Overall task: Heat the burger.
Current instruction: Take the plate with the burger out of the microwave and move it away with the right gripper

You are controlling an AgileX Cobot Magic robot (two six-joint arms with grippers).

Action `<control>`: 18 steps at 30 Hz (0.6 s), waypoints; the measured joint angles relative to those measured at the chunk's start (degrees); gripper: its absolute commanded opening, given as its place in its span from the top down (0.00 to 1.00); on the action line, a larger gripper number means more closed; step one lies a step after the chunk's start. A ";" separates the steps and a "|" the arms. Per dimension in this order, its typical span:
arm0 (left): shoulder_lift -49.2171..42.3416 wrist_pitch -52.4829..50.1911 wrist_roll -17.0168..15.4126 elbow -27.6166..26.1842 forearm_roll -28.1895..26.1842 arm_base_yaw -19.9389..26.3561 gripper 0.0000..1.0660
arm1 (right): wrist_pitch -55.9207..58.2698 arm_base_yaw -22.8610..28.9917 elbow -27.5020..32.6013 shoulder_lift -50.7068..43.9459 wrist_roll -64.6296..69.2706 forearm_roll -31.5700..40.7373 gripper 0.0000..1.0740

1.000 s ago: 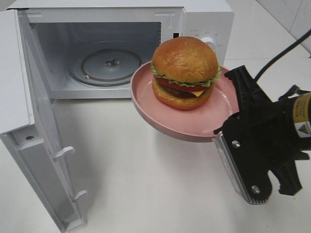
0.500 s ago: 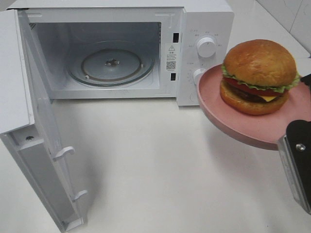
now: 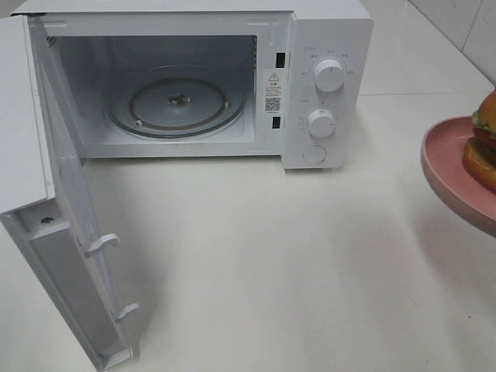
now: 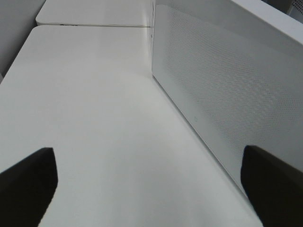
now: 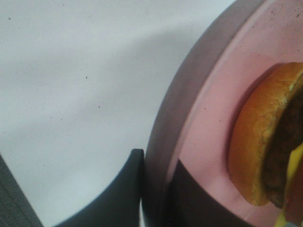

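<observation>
Exterior high view: neither gripper is seen. The burger (image 3: 485, 147) is cut off at the right edge, upright on a round pink plate (image 3: 449, 167) held clear above the white surface (image 3: 271, 263), well apart from the microwave (image 3: 232, 77). Only a slice of bun, lettuce and tomato is visible; no long axis can be told. The microwave door (image 3: 54, 232) is swung wide open; a round glass turntable (image 3: 178, 105) is seen inside, two white knobs (image 3: 329, 76) on the panel.

Left wrist view: the left gripper (image 4: 151, 189) is spread wide, its dark fingertips (image 4: 28, 184) at either edge, nothing between them. A smooth white surface and the microwave's perforated door panel are seen.

Right wrist view: the right gripper (image 5: 154, 189) is clamped on the plate's rim, one dark finger (image 5: 118, 194) beneath, the other on top. The glossy brown bottom bun, dark patty and yellow cheese are seen resting on the matte pink plate.
</observation>
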 measured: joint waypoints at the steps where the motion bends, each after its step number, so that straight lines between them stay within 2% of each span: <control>1: 0.00 0.00 0.00 0.00 0.00 0.00 0.08 | 0.00 0.00 0.00 0.00 0.00 0.00 1.00; 5: 0.00 0.00 0.00 0.00 0.00 0.00 0.08 | 2.29 0.00 0.00 0.00 8.31 -0.80 1.00; 18: 0.00 0.00 0.00 0.00 0.00 0.00 0.08 | 6.47 0.00 0.00 0.00 20.11 -2.58 1.00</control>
